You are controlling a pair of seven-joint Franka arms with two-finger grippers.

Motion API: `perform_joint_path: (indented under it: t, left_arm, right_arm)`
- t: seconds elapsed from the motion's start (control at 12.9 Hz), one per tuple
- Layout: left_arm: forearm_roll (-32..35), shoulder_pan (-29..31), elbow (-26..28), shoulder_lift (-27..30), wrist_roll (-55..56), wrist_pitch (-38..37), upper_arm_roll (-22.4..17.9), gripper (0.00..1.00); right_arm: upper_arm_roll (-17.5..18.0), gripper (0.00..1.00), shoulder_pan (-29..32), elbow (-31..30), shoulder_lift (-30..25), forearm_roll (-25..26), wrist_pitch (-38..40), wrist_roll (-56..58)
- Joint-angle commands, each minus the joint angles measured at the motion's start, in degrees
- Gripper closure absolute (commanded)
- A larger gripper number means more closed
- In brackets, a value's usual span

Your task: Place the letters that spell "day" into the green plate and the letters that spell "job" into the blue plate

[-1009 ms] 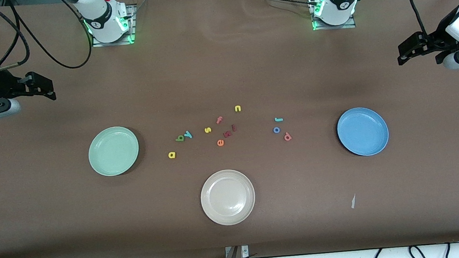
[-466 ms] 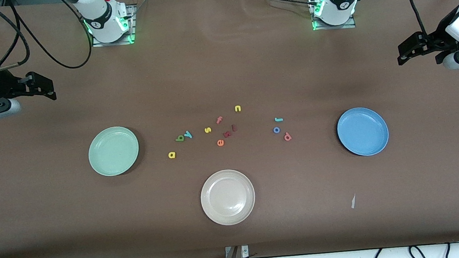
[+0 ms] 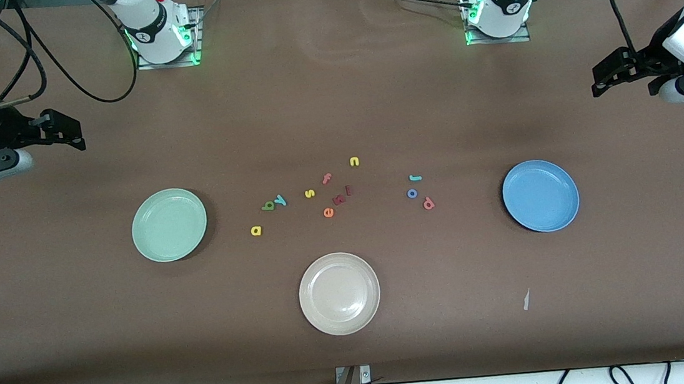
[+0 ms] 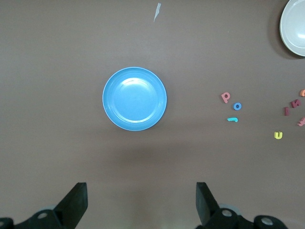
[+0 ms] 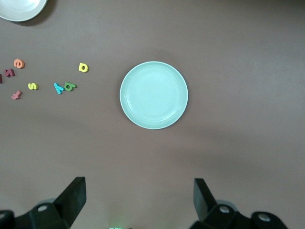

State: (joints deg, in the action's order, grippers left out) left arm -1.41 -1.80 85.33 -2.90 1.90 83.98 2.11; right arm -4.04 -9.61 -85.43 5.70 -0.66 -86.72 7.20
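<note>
- Left gripper (image 3: 600, 80) hangs high at the left arm's end of the table, fingers spread wide, nothing in them. Left wrist view looks straight down on the blue plate (image 4: 135, 98).
- Right gripper (image 3: 70, 133) up at the right arm's end, also wide apart & empty. Its wrist view has the green plate (image 5: 154, 95) dead centre.
- Both plates bare; no letter placed yet, so task looks to be at the start.
- "day" letters: dark green d (image 3: 268, 206) touching teal y (image 3: 280, 200), btwn green plate & the middle cluster; yellow a (image 3: 256, 230) apart, nearer the front camera.
- "job" letters: teal j (image 3: 415, 178), blue o (image 3: 412, 193), pinkish-red b (image 3: 428, 204), a short line, well apart from the blue plate, toward the table's middle.
- Decoys in the middle: yellow s (image 3: 309, 193), yellow n (image 3: 354, 162), pink f (image 3: 327, 178), orange e (image 3: 328, 212), 2 dark red letters (image 3: 342, 196). Beige plate (image 3: 339, 293) nearest the camera; not a target.
- Doing it well, my read:
- each arm takes its own side: right for day, left for job.
- start w/ lone pieces (a, b); easy approach.
- d & y touch, so pinch y by its free end or the pair may drag together.
- letters tiny & flat: come straight down, narrow the fingers first, close low at the tabletop.
- drop from low over plate centre; light foam may bounce over the rim.
</note>
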Motion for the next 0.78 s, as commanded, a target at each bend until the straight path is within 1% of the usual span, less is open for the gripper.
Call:
perform_joint_path:
  t: [0.0,0.7]
  left_arm:
    - [-0.44,-0.04,-0.52,0.00,0.48,-0.93,0.09,0.00]
    - [-0.44,-0.13,-0.52,0.00,0.13,-0.84,0.00,0.00]
  right_arm:
    - [0.17,0.00,0.56,0.01,-0.25,-1.19,-0.29,0.36]
    - [0.26,0.00,0.47,0.01,-0.25,-1.10,-0.29,0.27]
